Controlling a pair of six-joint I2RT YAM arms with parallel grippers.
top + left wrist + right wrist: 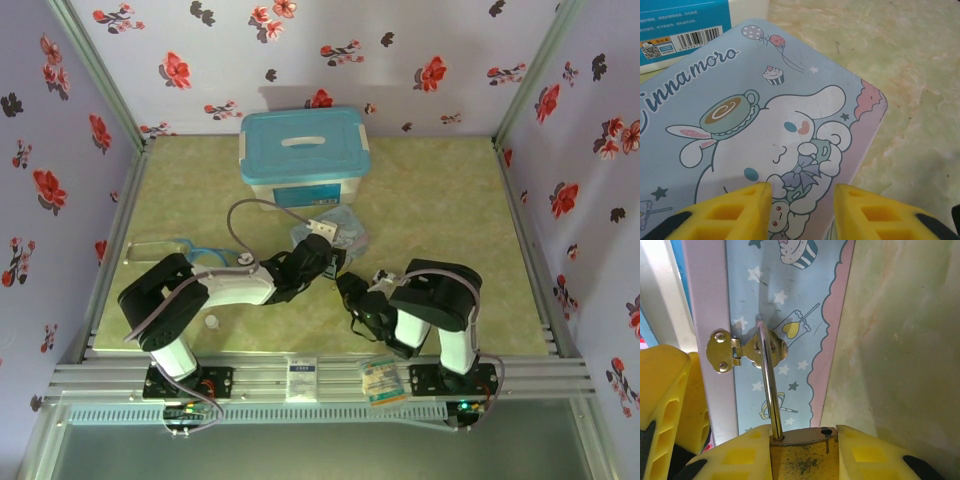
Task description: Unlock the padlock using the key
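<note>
The padlock (800, 460) is clamped between the right fingers (875, 455), one finger on each side of its brass body. Its long axis runs away from the wrist camera, and the shackle (769, 385) points up the frame to hook through the hasp (747, 350) on the cartoon tin (790, 295). One shackle leg enters the body and the hole beside it is empty. The left fingers (740, 215) are spread apart over the tin's lid near its corner, gripping nothing, beside the green tabletop (910, 75).

The scuffed brass padlock (800, 462) sat clamped in the right gripper (802, 440). Its silver shackle (768, 385) rose through the tin's (790, 300) hasp (747, 350), leaving one hole empty.
</note>
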